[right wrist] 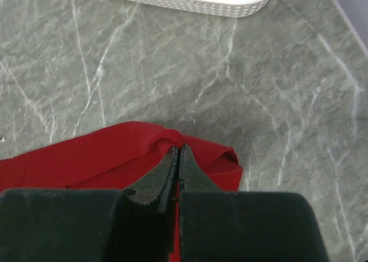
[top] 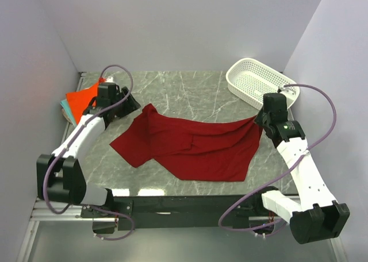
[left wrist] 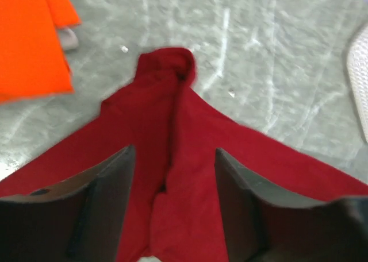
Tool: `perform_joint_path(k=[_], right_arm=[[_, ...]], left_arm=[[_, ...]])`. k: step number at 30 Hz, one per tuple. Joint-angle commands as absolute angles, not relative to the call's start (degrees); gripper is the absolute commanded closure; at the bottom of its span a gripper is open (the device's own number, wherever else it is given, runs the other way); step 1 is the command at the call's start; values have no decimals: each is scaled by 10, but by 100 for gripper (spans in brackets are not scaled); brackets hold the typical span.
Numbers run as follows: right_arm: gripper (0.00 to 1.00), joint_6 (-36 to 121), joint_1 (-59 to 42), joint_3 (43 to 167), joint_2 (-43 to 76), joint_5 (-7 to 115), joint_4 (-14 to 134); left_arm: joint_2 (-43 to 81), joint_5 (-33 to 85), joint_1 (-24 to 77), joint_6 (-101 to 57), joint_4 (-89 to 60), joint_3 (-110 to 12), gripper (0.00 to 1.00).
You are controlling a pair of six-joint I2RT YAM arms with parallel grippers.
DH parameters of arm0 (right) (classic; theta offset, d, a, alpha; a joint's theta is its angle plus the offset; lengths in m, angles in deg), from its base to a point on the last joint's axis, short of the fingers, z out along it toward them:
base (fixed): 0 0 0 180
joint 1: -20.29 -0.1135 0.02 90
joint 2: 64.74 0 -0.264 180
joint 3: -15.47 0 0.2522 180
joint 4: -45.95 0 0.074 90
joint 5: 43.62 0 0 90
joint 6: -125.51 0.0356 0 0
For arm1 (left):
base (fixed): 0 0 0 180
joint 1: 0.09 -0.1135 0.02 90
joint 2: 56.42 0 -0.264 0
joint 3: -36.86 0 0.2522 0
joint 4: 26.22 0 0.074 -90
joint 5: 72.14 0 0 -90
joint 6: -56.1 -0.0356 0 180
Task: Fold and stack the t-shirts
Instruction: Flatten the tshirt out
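**Top external view: crimson shirt stretched across the marble table**

The crimson t-shirt (top: pixel 190 147) lies unfolded and rumpled across the middle of the table (top: pixel 190 87), one end near each arm. The left gripper (left wrist: pixel 174 153) hangs over the shirt's left, bunched end with its jaws apart, the cloth lying beneath and between them. The right gripper (right wrist: pixel 177 150) has its jaws pressed together on a raised fold at the shirt's right corner, which is drawn toward it. At the far left edge the orange t-shirt (top: pixel 80 96) lies flat, with the edge of a teal t-shirt (top: pixel 62 106) showing under it. The white basket (top: pixel 253 81) stands at the far right.
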State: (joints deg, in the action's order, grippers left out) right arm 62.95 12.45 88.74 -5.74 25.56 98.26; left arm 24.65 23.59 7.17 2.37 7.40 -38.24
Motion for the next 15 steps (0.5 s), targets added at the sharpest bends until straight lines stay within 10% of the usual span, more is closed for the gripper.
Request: perform_joint_path(k=[1, 15], right_arm=[[100, 649, 129, 876, -74, 284, 945], [100, 653, 129, 868, -32, 315, 921]], left_arm=[[186, 269, 94, 22, 53, -322, 41], [132, 252, 254, 129, 28, -144, 59]])
